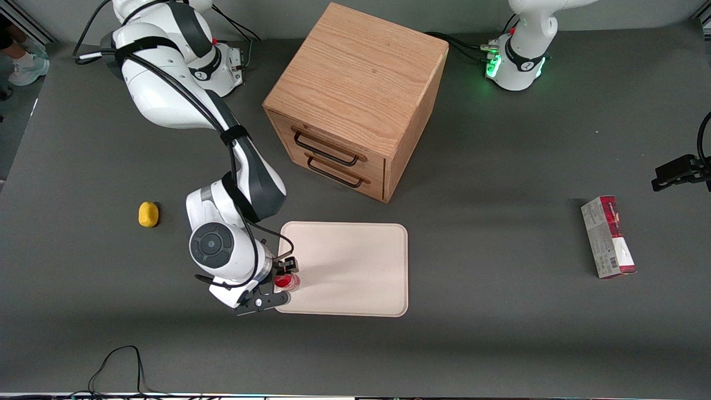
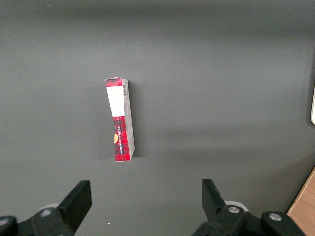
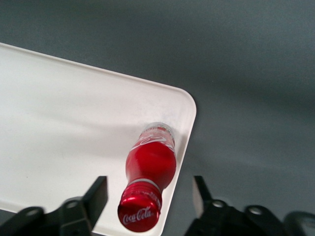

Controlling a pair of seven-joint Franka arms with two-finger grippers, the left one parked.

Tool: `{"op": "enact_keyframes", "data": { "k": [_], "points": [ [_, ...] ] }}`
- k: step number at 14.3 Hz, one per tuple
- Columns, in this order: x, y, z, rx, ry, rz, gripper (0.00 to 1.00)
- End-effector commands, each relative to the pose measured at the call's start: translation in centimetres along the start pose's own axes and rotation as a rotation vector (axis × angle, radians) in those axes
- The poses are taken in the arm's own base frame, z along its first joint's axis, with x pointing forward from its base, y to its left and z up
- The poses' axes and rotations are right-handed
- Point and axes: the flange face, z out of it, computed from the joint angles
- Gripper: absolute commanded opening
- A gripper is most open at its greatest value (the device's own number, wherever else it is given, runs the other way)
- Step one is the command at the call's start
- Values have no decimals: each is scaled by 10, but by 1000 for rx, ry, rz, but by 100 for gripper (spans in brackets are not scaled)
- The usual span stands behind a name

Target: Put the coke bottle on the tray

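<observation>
The coke bottle (image 1: 287,281) is small, glossy red, with a red cap bearing white script. It stands upright on the cream-white tray (image 1: 355,266), close to the tray's edge at the working arm's end and near the corner nearer the front camera. My right gripper (image 1: 282,281) is over the bottle, open, with one finger on each side of the cap and a gap to each. In the right wrist view the bottle (image 3: 150,164) rises from the tray (image 3: 74,123) between the fingers of the gripper (image 3: 149,191).
A wooden two-drawer cabinet (image 1: 355,100) stands just farther from the front camera than the tray. A yellow object (image 1: 148,214) lies toward the working arm's end. A red-and-grey carton (image 1: 608,237) lies toward the parked arm's end, also in the left wrist view (image 2: 120,120).
</observation>
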Motion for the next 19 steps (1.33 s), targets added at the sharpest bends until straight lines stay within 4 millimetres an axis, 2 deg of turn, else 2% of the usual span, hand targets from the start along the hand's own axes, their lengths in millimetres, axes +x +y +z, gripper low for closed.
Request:
{"op": "enact_keyframes", "data": {
  "k": [1, 4, 6, 8, 10, 11, 14, 17, 19],
  "points": [
    [-3, 0, -37, -5, 16, 20, 100],
    [-24, 4, -92, -22, -43, 40, 100],
    [-46, 9, -135, -42, -84, 49, 100],
    [-74, 23, -175, -78, -102, 48, 100],
    [-105, 38, -206, -87, -94, 71, 100],
    [-117, 52, -216, -88, -86, 94, 100],
    [-148, 112, -238, -84, -57, 178, 100],
    [-182, 155, -248, -68, -30, 202, 100],
    [-191, 176, -254, -61, -24, 210, 100]
  ]
}}
